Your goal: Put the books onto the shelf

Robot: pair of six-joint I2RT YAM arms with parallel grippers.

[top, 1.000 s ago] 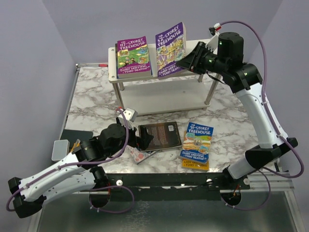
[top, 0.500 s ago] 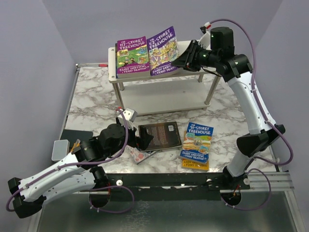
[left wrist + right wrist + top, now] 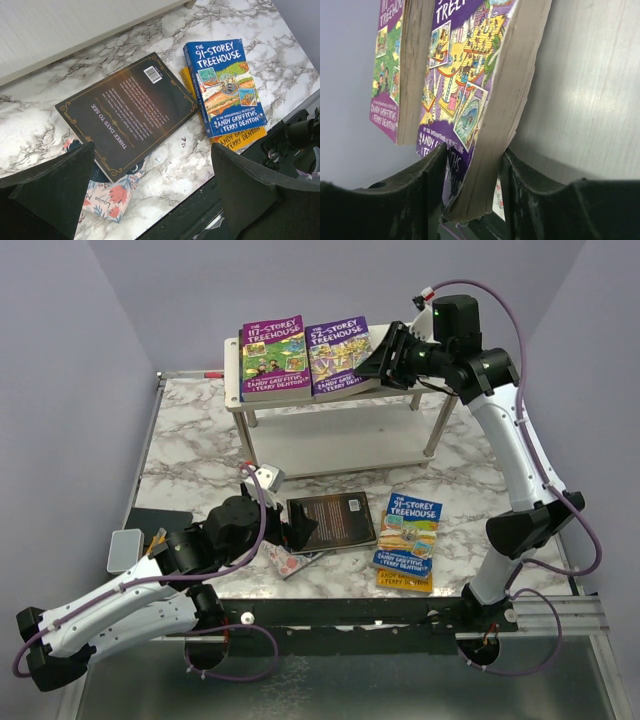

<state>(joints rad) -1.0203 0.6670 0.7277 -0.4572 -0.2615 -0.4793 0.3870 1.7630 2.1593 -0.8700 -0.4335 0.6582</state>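
The 52-Storey Treehouse [image 3: 338, 358] lies on the shelf's [image 3: 340, 445] top tier, tucked beside the 117-Storey Treehouse [image 3: 272, 358] to leave room. My right gripper [image 3: 374, 367] straddles its corner; whether it is pinching, I cannot tell. My left gripper [image 3: 150, 150] gapes empty over Three Days to See [image 3: 127, 112], probably next.

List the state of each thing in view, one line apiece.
Purple "117-Storey Treehouse" paperback, flat on the top tier.
Purple "52-Storey Treehouse" paperback, beside it, right edge between the right jaws.
Dark brown paperback, back cover up, overlapping the pink one.
Pink floral paperback, mostly covered.
Blue "91-Storey Treehouse" paperback, face up on the orange one.
Orange paperback, underneath.
White wooden two-tier shelf, upright.
Left jaws, wide open, empty.
Right jaws, grip unclear.
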